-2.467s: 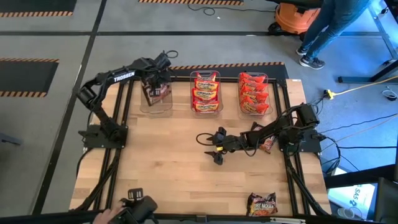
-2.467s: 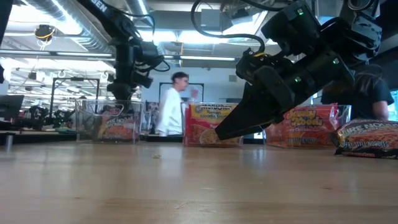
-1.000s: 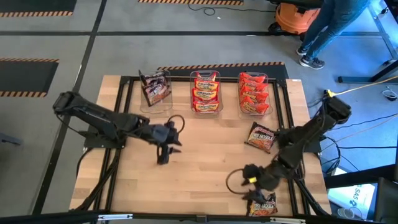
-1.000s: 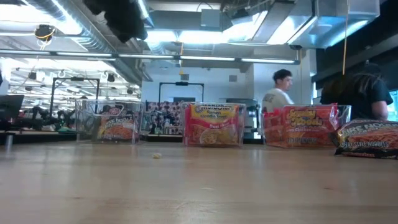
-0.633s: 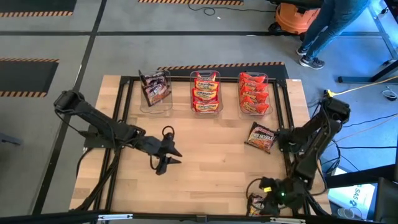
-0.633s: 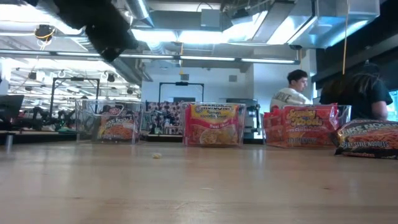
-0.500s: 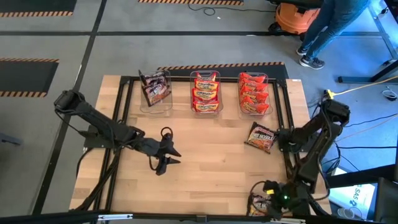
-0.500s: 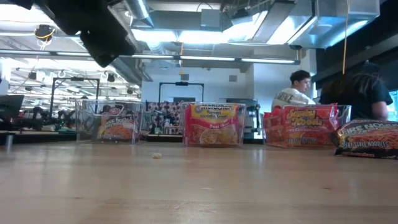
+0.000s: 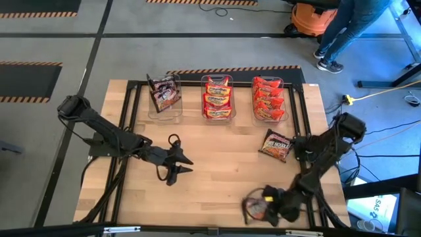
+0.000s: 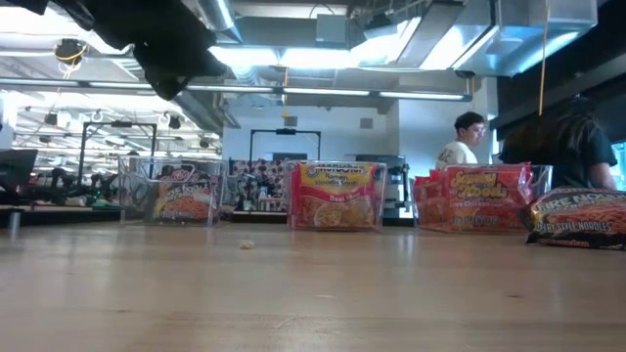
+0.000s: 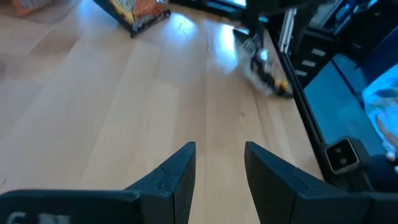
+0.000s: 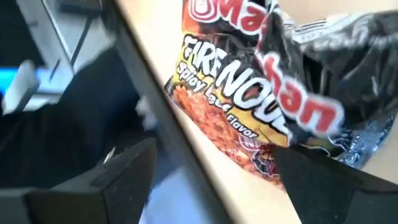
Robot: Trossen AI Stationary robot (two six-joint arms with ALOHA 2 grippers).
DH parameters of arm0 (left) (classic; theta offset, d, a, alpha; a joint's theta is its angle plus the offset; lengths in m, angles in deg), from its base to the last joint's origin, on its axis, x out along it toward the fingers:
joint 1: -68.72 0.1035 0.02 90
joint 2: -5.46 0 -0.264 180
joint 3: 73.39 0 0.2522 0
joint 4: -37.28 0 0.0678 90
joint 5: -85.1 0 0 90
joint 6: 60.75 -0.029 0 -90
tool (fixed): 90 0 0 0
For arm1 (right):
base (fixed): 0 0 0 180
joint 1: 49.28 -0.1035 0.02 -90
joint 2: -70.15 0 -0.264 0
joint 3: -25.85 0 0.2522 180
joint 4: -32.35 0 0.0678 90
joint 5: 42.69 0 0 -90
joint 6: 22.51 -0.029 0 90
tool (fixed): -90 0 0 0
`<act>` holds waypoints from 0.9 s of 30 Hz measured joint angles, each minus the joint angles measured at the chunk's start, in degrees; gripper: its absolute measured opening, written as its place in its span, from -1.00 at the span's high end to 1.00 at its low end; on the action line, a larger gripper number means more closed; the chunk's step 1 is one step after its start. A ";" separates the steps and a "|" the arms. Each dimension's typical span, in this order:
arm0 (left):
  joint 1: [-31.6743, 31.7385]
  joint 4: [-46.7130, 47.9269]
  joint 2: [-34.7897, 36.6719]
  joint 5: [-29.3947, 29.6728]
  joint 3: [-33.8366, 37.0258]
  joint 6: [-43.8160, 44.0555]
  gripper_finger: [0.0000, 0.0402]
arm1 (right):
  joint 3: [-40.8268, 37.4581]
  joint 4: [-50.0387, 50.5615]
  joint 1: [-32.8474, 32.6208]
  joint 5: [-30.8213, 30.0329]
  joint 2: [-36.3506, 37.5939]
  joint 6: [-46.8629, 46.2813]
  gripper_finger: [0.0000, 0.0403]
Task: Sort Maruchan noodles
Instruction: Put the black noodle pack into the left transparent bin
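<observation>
A dark brown-black Maruchan packet [image 12: 249, 106] fills the right wrist view and is crumpled beside the table's near edge rail. My right gripper [image 9: 263, 205] is low by the near edge, right of centre, open around this packet [image 9: 255, 209]. My left gripper [image 9: 184, 166] hovers open over the table's left middle, its fingers [image 11: 180, 165] over bare wood. A second dark packet [image 9: 276, 145] lies flat near the right side. At the far edge, three clear bins hold one dark packet [image 9: 164, 95], orange-yellow packets [image 9: 218, 97] and red packets [image 9: 268, 99]. My right gripper has the dark packet between its two fingers, which come from above and slant toward the near edge. One finger [image 12: 311, 177] meets the packet's lower edge [image 12: 270, 165]. Whether the other finger touches it, I cannot tell. The packet's upper part [image 12: 311, 68] is buckled and folded over.
A black frame rail [image 9: 217, 228] runs along the near edge under the right gripper. Bare wood [image 9: 217, 171] lies between the two arms. People stand in the room beyond the far edge [image 10: 460, 137]. A person stands on the floor past the far right corner [image 9: 348, 26].
My right gripper went down to the dark packet at the near right corner, then swung toward the table's left along the near edge. The packet shifted left with it from where it lay. My left gripper moved a long way toward the near edge and stayed open.
</observation>
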 joint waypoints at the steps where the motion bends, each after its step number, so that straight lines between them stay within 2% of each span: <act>1: -0.15 -0.97 -0.65 0.44 -0.02 0.20 0.35 | -0.01 0.07 1.57 -1.44 -0.12 2.75 -0.59; 6: -0.63 -9.66 -6.29 0.57 -0.04 0.20 0.35 | -0.21 -0.57 8.75 -9.79 -0.30 17.27 -0.59; 14: -0.61 -23.45 -19.54 -0.14 -0.01 3.98 0.35 | -0.21 -0.25 18.33 -14.36 -0.30 33.10 -0.59; 21: -0.61 -42.65 -32.11 -2.19 -0.24 9.06 0.35 | -0.21 -0.44 24.01 -16.31 -0.28 39.44 -0.59; 27: -1.34 -44.24 -40.45 -5.19 -6.78 8.54 0.35 | -0.21 -0.50 24.63 -18.38 -0.26 43.87 -0.59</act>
